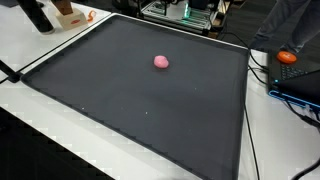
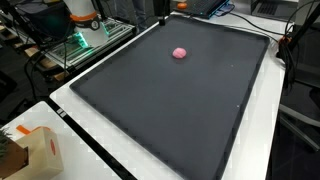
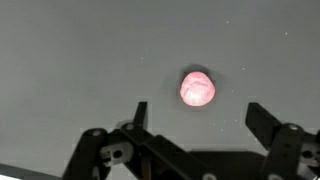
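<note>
A small pink ball (image 1: 161, 61) (image 2: 180, 52) lies alone on a large dark mat (image 1: 130, 110) (image 2: 190, 110) in both exterior views. In the wrist view the ball (image 3: 197, 88) sits on the mat (image 3: 70, 60) just beyond my gripper (image 3: 198, 112), roughly centred between the two fingertips and slightly ahead of them. The jaws stand wide open with nothing between them, and neither touches the ball. Both exterior views show the gripper at the top edge.
The mat covers most of a white table (image 1: 30, 120) (image 2: 90, 140). A cardboard box (image 2: 40, 150) stands near one corner. An orange object (image 1: 288, 57) and cables (image 1: 262, 70) lie beside the mat's edge. Green-lit equipment (image 2: 85, 42) stands past the far side.
</note>
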You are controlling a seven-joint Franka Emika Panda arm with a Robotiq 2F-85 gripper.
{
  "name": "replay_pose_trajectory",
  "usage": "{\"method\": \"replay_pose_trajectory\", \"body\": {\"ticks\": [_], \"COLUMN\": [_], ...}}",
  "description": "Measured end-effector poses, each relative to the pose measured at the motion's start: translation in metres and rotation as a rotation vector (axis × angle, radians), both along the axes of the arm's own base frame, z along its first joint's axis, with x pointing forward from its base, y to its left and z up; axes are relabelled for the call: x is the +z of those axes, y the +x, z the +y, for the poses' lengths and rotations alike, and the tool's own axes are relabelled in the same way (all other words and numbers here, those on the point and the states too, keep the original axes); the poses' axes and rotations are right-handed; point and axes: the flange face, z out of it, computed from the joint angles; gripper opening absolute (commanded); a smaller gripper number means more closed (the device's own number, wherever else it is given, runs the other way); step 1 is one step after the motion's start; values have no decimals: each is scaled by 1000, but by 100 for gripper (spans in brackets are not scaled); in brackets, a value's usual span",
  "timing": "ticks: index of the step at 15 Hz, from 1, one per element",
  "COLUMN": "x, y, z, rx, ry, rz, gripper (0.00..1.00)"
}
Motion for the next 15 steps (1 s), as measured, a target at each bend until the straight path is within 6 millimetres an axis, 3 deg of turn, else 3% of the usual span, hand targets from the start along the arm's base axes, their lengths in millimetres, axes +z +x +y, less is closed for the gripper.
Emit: {"method": "replay_pose_trajectory", "body": {"ticks": [8,15], "x": [-27,-56], "y": [70,102], "z": [48,70], "rx": [-95,-155], "ry": [-2,-51], "rz": [38,87], "gripper": [100,100]}}
